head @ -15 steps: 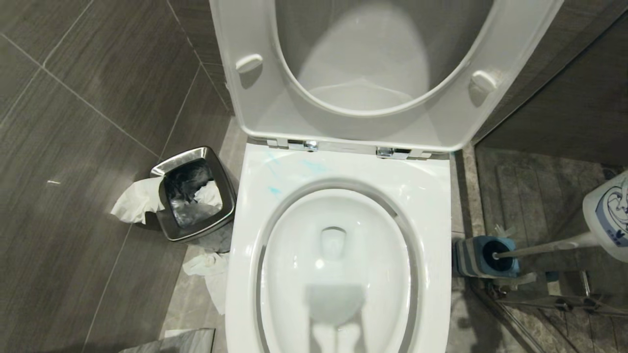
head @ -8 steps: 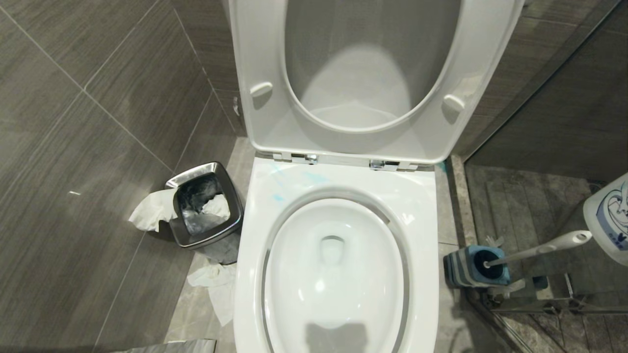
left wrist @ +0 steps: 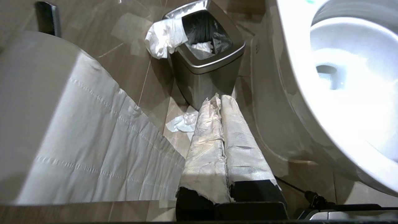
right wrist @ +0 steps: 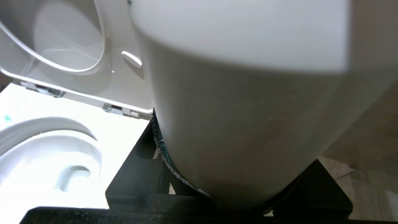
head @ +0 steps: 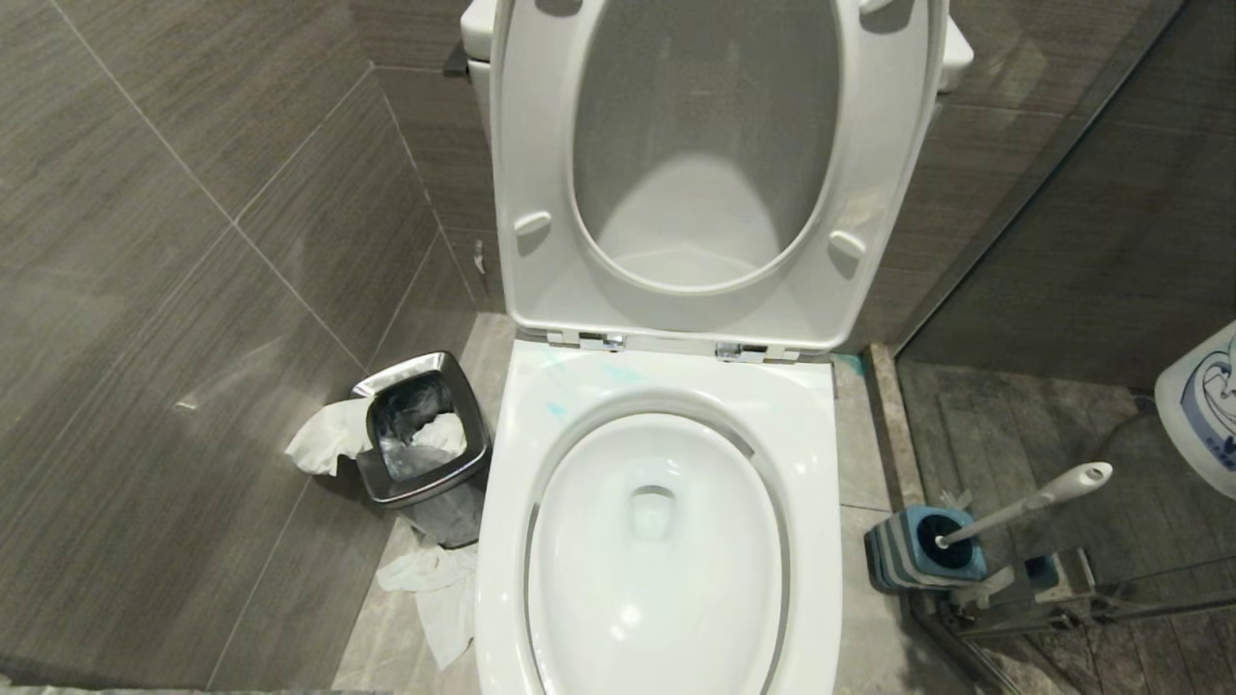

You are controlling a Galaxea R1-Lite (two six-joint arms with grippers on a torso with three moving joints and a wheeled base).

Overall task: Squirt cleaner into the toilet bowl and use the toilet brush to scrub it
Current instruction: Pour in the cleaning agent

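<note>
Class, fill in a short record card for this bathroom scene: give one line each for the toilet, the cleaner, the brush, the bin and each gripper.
toilet bowl: seat and lid raised, bowl open
cleaner: turquoise smears on the rim near the hinges
toilet brush: standing in its blue-and-grey holder, right of the toilet
waste bin: left of the toilet, tissue hanging over its edge
right gripper: clamped around a white bottle
left gripper: shut, paper-wrapped fingers, near the hanging toilet paper

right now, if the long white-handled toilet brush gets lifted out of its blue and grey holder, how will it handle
The long white-handled toilet brush looks stiff, its slim handle running straight. It is probably light, though head-heavy at the black bristle end. It leans in the squat blue and grey holder, which may tip or drag along.
</note>
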